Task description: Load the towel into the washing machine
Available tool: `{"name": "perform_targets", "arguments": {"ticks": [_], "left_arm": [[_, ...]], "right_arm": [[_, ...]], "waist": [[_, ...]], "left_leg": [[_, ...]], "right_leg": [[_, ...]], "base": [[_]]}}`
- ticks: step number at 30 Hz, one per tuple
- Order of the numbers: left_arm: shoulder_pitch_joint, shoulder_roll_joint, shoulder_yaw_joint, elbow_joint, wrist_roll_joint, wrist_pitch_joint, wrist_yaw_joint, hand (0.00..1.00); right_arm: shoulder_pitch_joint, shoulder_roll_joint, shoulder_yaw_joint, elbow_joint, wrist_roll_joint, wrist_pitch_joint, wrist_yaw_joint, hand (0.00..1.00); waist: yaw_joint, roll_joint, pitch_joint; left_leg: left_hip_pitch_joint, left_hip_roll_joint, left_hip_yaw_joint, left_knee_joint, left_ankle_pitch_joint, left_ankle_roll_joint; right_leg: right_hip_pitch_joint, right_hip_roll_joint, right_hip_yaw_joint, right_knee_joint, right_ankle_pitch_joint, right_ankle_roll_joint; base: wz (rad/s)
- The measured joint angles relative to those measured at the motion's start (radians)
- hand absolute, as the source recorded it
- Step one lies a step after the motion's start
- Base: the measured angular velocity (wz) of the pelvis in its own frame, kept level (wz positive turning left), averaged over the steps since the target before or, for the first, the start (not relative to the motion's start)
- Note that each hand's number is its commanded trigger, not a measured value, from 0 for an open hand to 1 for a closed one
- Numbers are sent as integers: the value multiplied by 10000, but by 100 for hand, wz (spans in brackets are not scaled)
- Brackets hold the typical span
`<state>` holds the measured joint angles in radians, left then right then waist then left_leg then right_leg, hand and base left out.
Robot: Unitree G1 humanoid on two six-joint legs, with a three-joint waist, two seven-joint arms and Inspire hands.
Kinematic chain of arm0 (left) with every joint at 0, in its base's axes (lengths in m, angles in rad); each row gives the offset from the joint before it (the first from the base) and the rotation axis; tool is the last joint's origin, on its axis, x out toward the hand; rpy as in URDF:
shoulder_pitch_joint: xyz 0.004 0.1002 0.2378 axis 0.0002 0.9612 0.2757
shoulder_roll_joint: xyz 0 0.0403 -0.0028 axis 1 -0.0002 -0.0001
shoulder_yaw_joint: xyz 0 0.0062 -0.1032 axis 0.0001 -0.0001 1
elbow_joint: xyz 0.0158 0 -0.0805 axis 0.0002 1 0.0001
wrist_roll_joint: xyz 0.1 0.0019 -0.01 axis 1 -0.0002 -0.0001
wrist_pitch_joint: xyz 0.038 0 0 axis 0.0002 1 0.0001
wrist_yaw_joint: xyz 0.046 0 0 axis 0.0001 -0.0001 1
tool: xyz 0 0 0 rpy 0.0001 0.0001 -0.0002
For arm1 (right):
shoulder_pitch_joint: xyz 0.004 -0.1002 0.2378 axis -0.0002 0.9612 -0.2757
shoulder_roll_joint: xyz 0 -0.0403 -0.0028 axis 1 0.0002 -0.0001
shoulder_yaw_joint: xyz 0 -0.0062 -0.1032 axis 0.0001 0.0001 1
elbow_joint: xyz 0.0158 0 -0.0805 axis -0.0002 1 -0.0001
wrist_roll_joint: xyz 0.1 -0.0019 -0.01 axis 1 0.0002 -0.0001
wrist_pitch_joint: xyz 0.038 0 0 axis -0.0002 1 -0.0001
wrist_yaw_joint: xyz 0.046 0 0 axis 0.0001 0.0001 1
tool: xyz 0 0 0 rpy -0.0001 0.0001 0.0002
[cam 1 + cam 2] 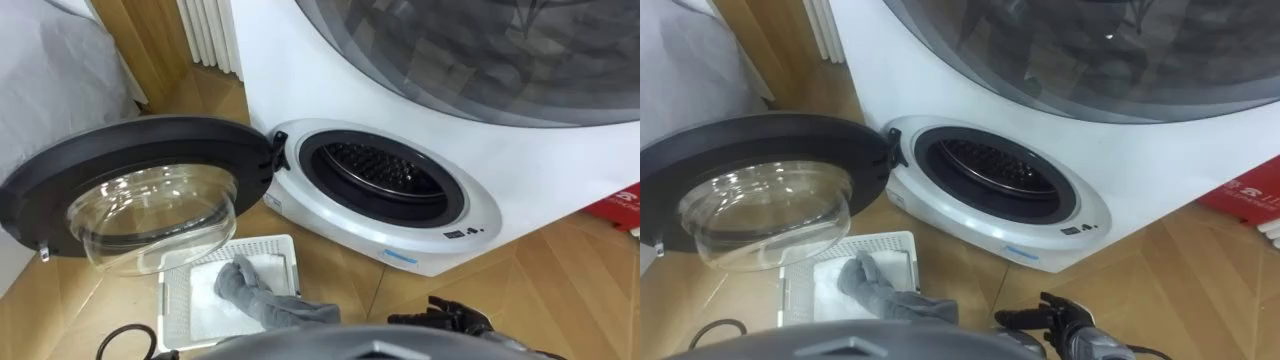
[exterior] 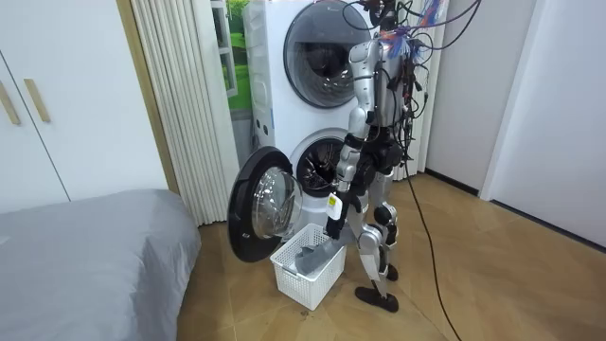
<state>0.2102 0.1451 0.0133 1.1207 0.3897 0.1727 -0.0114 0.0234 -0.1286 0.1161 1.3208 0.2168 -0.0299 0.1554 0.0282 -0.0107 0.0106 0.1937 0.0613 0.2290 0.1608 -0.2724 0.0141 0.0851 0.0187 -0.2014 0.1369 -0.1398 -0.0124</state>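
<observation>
A grey towel (image 1: pixel 265 297) lies crumpled in a white slatted basket (image 1: pixel 175 300) on the wooden floor, one end trailing toward my body. The basket stands below the washing machine's open round door (image 1: pixel 140 190), which swings out to the left. The drum opening (image 1: pixel 375 170) is dark and I see nothing inside it. My right hand (image 1: pixel 452 318) hangs low at the bottom right, right of the basket and in front of the machine, fingers relaxed and holding nothing. In the room view I stand upright beside the basket (image 2: pixel 317 279), close to the machine (image 2: pixel 317 161).
A second machine with a large round window (image 1: pixel 480 50) is stacked on top of the washer. A grey bed (image 2: pixel 85 246) and a pleated curtain (image 2: pixel 185 104) stand to the left. A red object (image 1: pixel 625 205) lies by the machine's right side.
</observation>
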Motion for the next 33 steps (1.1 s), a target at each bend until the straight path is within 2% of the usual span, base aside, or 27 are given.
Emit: {"name": "perform_targets", "arguments": {"ticks": [8, 16, 19, 22, 28, 29, 31, 32, 33], "left_arm": [[-43, -14, -6, -18, 214, -141, 74, 0], [-442, -14, -185, -18, 845, -434, 668, 0], [-835, 8, -176, -27, 1167, -507, 871, 0], [-1341, 24, -207, -44, 1132, -813, 1294, 0], [-2595, -36, -568, 263, 944, -1848, 1777, 0], [-2840, -83, -602, 464, 946, -2030, 1779, 0], [-3247, -132, -766, 729, 951, -2239, 1796, 0], [-3466, -168, -979, 808, 1043, -2261, 1816, 0], [-3533, -215, -1028, 827, 1044, -2266, 1822, 0]], "right_arm": [[-29, -8, 11, -38, 2, -44, 3, 0], [-193, -27, 224, -67, 40, -243, 10, 0], [-444, -32, 298, 114, -126, -241, 64, 0], [-692, -66, 606, 114, -250, -251, 94, 0], [-1417, -86, 876, 424, -360, -289, 82, 0], [-1583, -78, 877, 472, -401, -349, 85, 0], [-1831, -7, 884, 499, -472, -365, 54, 0], [-2028, 44, 894, 516, -642, -366, -20, 0], [-2125, 52, 904, 518, -703, -366, -40, 0]], "waist": [[-26, 55, -5], [-203, 49, -30], [-243, 21, -49], [-256, 6, -57], [-289, 158, 58], [-322, 163, 110], [-358, 128, 165], [-453, 84, 218], [-481, 67, 230]], "left_leg": [[-12, -2, -15, 32, 0, 0], [-620, -41, -224, 90, 1, 2], [-1126, -51, -245, 312, 2, 5], [-1466, -40, -244, 408, 4, 8], [-2208, -56, -156, 614, 25, 41], [-2484, -66, -120, 745, 27, 46], [-3009, -91, -99, 951, 28, 47], [-3427, -106, -97, 1215, 28, 47], [-3628, -114, -98, 1341, 27, 47]], "right_leg": [[-24, -16, -3, 49, 0, -1], [-566, -118, -240, 182, 1, -1], [-1057, -184, -264, 393, 12, -19], [-1446, -195, -215, 565, 30, -47], [-2440, -283, -124, 1078, 51, -83], [-2777, -331, -106, 1285, 51, -82], [-3372, -379, -7, 1560, 52, -84], [-3751, -424, 60, 1701, 65, -106], [-3947, -452, 86, 1795, 66, -108]], "base": [[1], [9], [1], [-6], [-9], [-9], [-12], [-11], [-13]]}}
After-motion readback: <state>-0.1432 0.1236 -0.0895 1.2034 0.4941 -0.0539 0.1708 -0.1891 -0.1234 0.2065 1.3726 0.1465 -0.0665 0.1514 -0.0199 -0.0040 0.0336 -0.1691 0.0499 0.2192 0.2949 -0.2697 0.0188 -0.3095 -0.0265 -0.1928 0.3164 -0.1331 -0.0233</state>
